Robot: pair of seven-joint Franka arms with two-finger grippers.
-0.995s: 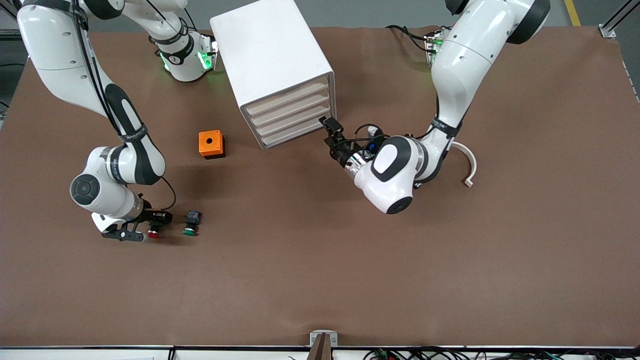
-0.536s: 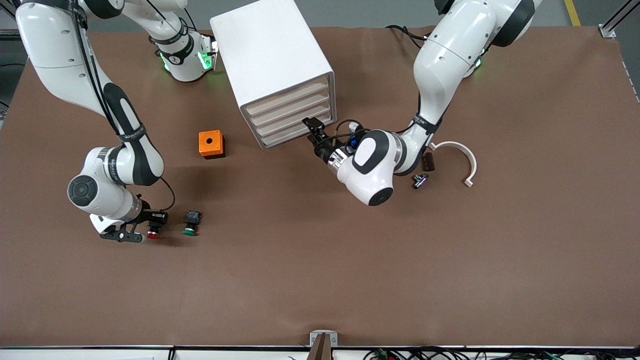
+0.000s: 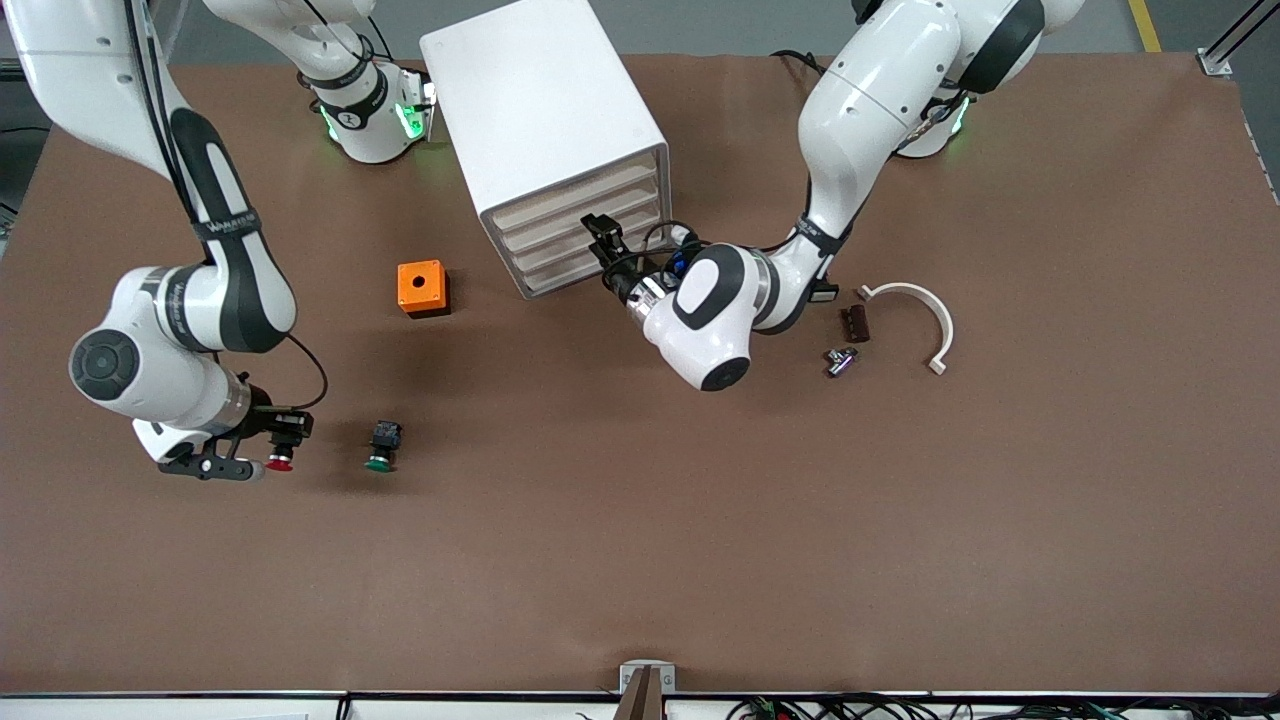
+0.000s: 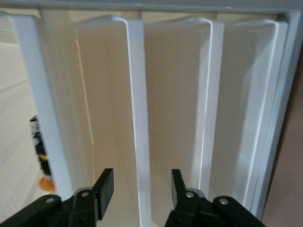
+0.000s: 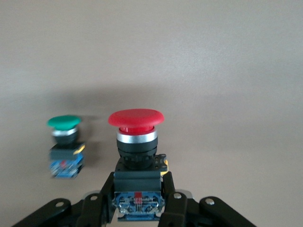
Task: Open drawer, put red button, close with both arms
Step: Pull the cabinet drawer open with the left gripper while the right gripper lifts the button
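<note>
Since the earlier frame the right gripper (image 3: 268, 447) has lifted the red button (image 3: 280, 460) off the table and carried it toward the right arm's end, so the gap to the green button (image 3: 380, 446) is now wider. The left gripper (image 3: 603, 237) has moved closer to the drawer cabinet (image 3: 545, 140) and now sits at the drawer fronts.

The right gripper's fingers (image 5: 105, 198) are clamped on the blocky black-blue body of the red button, and the round, smooth red cap points out from them. The left gripper's fingers (image 4: 104, 187) are apart, one on each side of a thin white drawer edge (image 4: 138, 118).

The cabinet is smooth white plastic with four cream drawers, all closed, and stands near the edge of the table where the arms' bases are. The orange box (image 3: 422, 287) with a round hole lies beside it. A curved white piece (image 3: 929, 298) and two small dark parts lie toward the left arm's end. The table (image 3: 700, 520) has a matte brown cover.
</note>
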